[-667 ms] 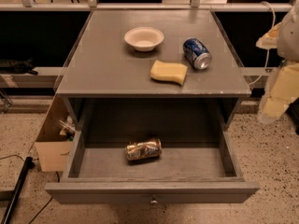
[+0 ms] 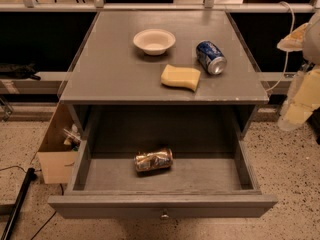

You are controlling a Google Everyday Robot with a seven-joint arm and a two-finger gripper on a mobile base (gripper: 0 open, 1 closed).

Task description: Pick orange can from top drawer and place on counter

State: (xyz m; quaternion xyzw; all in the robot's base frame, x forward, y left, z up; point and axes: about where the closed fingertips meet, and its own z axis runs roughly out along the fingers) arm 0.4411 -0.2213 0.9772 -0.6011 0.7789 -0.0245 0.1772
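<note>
Arm and gripper [image 2: 300,104] raised to the right of the desk [image 2: 115,69], well apart from it; the jaws are apart. One top drawer [image 2: 162,206] stands open below the desk's front edge, holding one orange can [image 2: 153,160] on its side. On the desk: one white bowl [image 2: 154,41], one yellow sponge [image 2: 180,77], one blue can [image 2: 210,57] on its side.

You have a single view. It looks down from above and in front of the open top drawer [image 2: 200,176], facing it squarely. It sits near enough that the surface [image 2: 115,74] fills the upper middle of the view and the drawer front reaches almost to the bottom edge. Your end effector [image 2: 296,109] hangs at the far right edge, beside the surface.
</note>
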